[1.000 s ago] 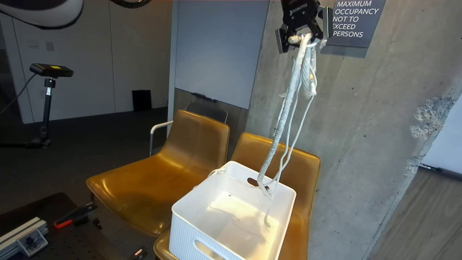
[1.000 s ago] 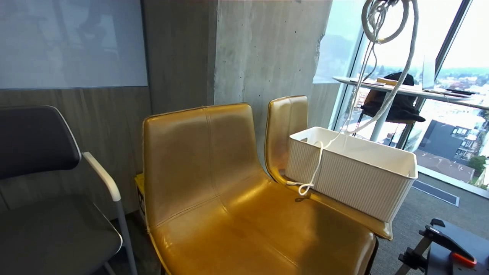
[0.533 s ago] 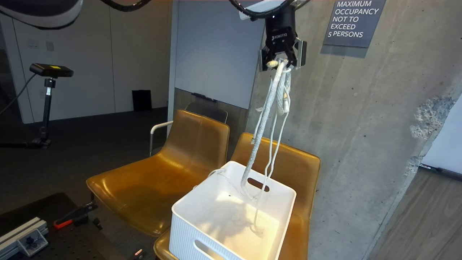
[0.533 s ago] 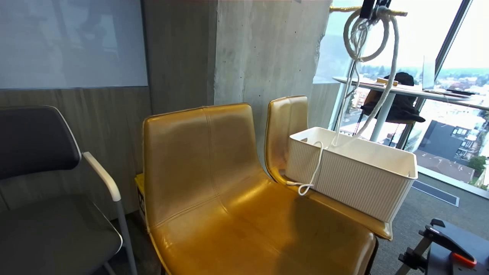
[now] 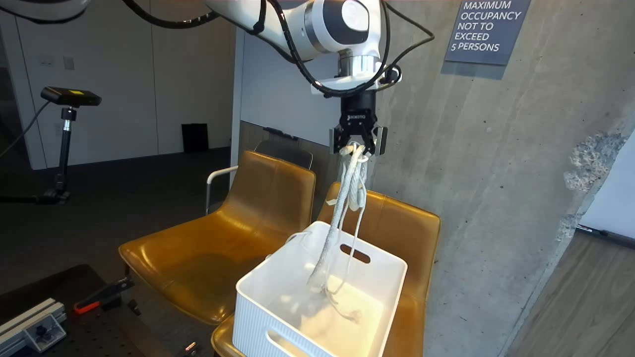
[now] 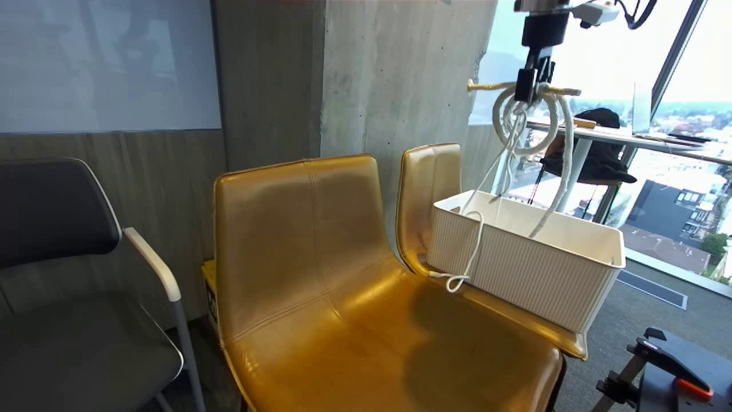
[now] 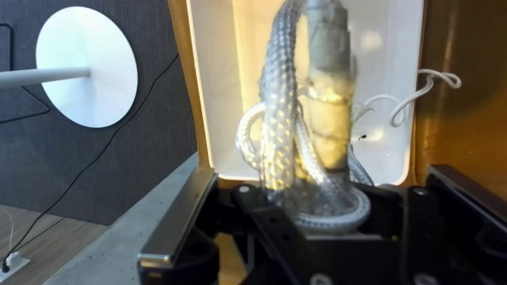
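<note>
Over the bin [image 5: 254, 322], rope [image 5: 356, 191] is clamped by the gripper [image 5: 357, 148]. Its lower strands are noted hanging inside the bin.

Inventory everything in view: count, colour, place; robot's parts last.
tan chairs: two, tan, side by side
box: one, white, on a tan chair
rope: one bundle, white, hanging into the box
cord: one, white, over the box's side, perhaps rope
dark chair: one, dark grey, beside a tan chair
column: one, grey, behind the tan chairs
sign: one, dark grey, on the column
whiteboard: at least one, blue-grey, on the wall
table: one, white, by the window, its items unclear
camera: one, black, on a stand
tool: one, black and red, on a dark bench
gripper: one, black, shut on the rope
arm: one, white, above the box
</note>
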`<act>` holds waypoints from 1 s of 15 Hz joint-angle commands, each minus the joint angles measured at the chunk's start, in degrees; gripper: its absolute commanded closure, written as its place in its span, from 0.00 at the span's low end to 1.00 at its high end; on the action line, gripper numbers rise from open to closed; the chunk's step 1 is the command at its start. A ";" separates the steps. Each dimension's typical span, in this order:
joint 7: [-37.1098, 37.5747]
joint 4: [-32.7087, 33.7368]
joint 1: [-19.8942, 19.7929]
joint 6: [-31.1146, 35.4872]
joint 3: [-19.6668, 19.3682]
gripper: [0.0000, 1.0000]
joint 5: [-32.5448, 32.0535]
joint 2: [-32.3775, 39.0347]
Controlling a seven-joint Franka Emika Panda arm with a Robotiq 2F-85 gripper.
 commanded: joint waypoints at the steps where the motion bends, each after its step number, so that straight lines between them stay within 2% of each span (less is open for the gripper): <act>1: -0.48 -14.22 1.06 2.58 -0.08 1.00 -2.45 -6.03; 7: 0.44 -32.73 1.44 13.98 0.00 1.00 -10.96 -11.14; 13: 6.54 -51.98 0.34 32.59 -1.95 1.00 -15.46 -17.72; 15: 8.48 -53.96 -0.32 37.70 -2.99 1.00 -15.07 -18.80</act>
